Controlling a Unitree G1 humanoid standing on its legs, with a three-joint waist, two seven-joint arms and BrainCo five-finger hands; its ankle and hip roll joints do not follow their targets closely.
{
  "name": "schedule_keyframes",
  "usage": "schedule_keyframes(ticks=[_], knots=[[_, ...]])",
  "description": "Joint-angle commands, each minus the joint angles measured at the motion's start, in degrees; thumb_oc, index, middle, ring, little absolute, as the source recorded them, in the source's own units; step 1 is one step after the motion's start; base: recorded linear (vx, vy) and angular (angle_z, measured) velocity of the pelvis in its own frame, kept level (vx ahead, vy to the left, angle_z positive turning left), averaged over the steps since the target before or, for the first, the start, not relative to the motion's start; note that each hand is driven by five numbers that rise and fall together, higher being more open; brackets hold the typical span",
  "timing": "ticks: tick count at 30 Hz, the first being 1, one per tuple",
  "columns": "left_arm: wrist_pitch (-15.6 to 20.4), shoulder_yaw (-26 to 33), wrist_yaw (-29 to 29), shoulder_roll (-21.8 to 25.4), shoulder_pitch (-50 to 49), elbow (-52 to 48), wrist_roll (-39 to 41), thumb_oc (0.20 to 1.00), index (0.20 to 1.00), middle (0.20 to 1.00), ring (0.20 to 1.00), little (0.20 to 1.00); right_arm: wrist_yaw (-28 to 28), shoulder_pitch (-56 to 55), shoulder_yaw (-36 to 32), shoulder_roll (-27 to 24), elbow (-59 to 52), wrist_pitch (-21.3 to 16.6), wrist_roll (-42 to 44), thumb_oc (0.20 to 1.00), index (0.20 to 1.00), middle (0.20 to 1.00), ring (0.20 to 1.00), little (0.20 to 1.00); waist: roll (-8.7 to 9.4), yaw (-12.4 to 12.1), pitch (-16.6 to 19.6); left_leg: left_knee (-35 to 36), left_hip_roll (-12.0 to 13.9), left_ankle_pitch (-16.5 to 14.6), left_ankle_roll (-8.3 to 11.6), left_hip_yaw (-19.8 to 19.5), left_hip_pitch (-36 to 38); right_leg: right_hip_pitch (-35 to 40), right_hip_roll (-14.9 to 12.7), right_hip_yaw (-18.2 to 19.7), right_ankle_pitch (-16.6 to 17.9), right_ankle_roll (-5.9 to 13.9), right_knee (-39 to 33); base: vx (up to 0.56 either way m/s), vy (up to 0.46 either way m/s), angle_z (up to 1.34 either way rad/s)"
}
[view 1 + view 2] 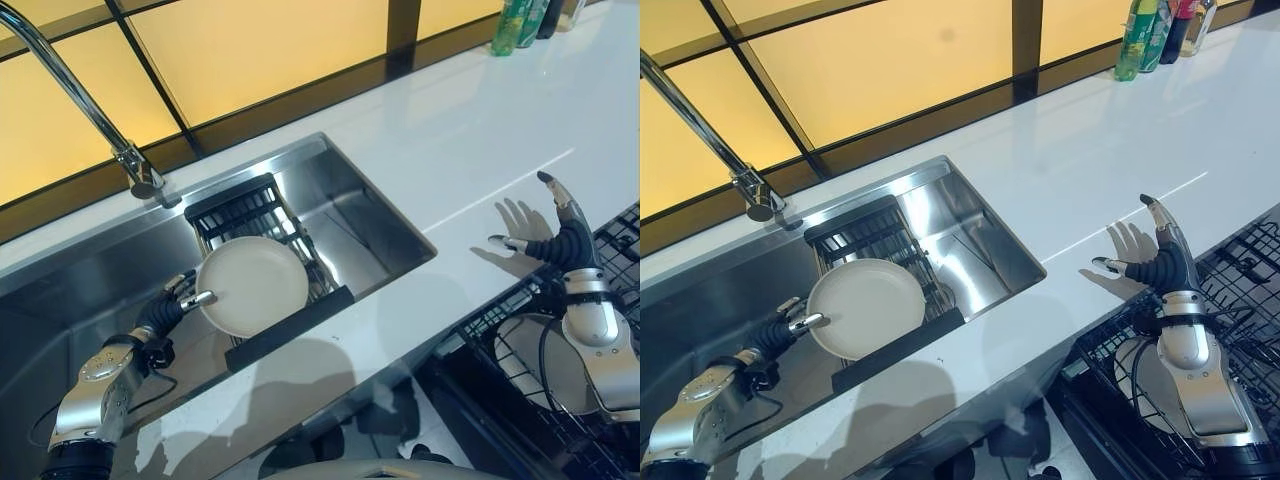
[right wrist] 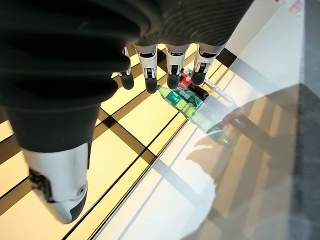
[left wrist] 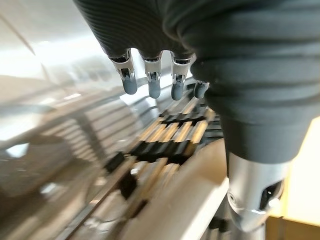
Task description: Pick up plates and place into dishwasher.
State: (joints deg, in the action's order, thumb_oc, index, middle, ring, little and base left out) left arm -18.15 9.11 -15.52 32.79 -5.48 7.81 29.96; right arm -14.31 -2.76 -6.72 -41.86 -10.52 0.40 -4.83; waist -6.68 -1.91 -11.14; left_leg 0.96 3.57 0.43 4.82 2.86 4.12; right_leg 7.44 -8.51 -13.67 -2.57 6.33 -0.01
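Plate: the white plate (image 1: 252,284) lies tilted on the black drying rack (image 1: 262,225) inside the steel sink (image 1: 370,215), its near edge against the rack's front bar.
Left robot hand (image 1: 176,301): you have it at the plate's left rim, thumb over the edge and fingers apparently behind it; it is spread open and does not pinch the plate yet.
Right robot hand (image 1: 556,232): spread and holding nothing, above the white counter (image 1: 480,120) beside the dishwasher rack (image 1: 1110,350).
Handling: expect a stiff, glazed, slippery plate, probably breakable.
Where to grip: take the rim with your thumb on top and fingers beneath; lift clear of the rack's wires before you swing it across.
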Motion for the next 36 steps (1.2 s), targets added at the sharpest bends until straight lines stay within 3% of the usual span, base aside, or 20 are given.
schedule_keyframes(ticks=[1, 8, 25, 27, 29, 32, 36], knots=[[-0.5, -1.6, -2.9, 4.9, -0.4, -3.1, -0.8, 1.000, 1.000, 1.000, 1.000, 1.000, -2.0, 0.1, -1.9, -4.6, -3.9, -1.4, 1.8, 1.000, 1.000, 1.000, 1.000, 1.000, 1.11, 1.4, 2.1, -3.6, 0.5, -0.2, 0.52, 1.9, -4.2, -4.1, -1.8, 0.0, -3.9, -0.43, 8.2, 0.00, 0.000, 0.00], [-2.6, -4.1, -3.5, 6.5, 0.0, -5.5, -0.1, 1.000, 1.000, 1.000, 1.000, 1.000, -3.6, -0.1, -0.8, -5.1, -4.5, -0.6, 2.2, 1.000, 1.000, 1.000, 1.000, 1.000, 1.18, 1.7, 1.9, -3.1, 0.6, -0.1, 0.39, 2.1, -3.9, -4.2, -1.4, 0.3, -3.7, -0.30, 7.8, 0.01, -0.024, 0.00], [-2.5, -3.2, -1.0, 7.1, -0.1, -7.2, 0.1, 1.000, 1.000, 1.000, 1.000, 1.000, -5.0, -1.0, -0.3, -4.9, -4.5, -1.0, 2.6, 1.000, 1.000, 1.000, 1.000, 1.000, 1.33, 1.5, 2.1, -2.8, 0.5, -0.2, 0.32, 2.0, -3.8, -4.3, -1.3, -0.1, -3.7, -0.35, 7.8, 0.00, 0.000, 0.00], [-0.9, -2.7, 2.8, 7.0, -0.2, -6.6, -3.0, 1.000, 1.000, 1.000, 1.000, 1.000, -5.1, -0.9, 0.0, -4.6, -4.4, -0.9, 2.3, 1.000, 1.000, 1.000, 1.000, 1.000, 1.41, 1.4, 2.2, -2.8, 0.5, -0.2, 0.32, 2.0, -3.7, -4.3, -1.2, -0.3, -3.8, -0.40, 7.8, 0.00, 0.000, 0.00], [3.4, -1.4, 12.1, 7.5, -0.3, -4.6, -10.1, 1.000, 1.000, 1.000, 1.000, 1.000, -5.3, -0.8, 0.2, -4.4, -3.9, -1.1, 2.2, 1.000, 1.000, 1.000, 1.000, 1.000, 1.52, 1.3, 2.2, -2.7, 0.6, -0.1, 0.36, 1.9, -3.7, -4.3, -1.2, -0.4, -3.9, -0.43, 7.9, 0.00, 0.000, 0.00], [6.1, 3.2, 21.4, 6.7, 0.1, -0.7, -11.1, 1.000, 1.000, 1.000, 1.000, 1.000, -4.9, -1.1, -0.6, -4.0, -4.6, -0.5, 2.6, 1.000, 1.000, 1.000, 1.000, 1.000, 2.27, 1.0, 2.5, -2.6, 0.5, -0.2, 0.37, 1.6, -3.8, -4.3, -1.1, -0.6, -4.1, -0.59, 7.9, 0.00, -0.024, 0.00], [11.9, 7.9, 29.5, 4.8, 0.7, -0.7, -17.8, 1.000, 1.000, 1.000, 1.000, 1.000, -4.3, -1.4, -1.1, -2.4, -4.3, -0.8, 1.7, 1.000, 1.000, 1.000, 1.000, 1.000, 3.05, 0.7, 2.6, -2.6, 0.7, -0.2, 0.57, 1.2, -3.9, -4.2, -0.8, -0.9, -4.4, -0.94, 7.9, 0.01, -0.037, 0.00]])
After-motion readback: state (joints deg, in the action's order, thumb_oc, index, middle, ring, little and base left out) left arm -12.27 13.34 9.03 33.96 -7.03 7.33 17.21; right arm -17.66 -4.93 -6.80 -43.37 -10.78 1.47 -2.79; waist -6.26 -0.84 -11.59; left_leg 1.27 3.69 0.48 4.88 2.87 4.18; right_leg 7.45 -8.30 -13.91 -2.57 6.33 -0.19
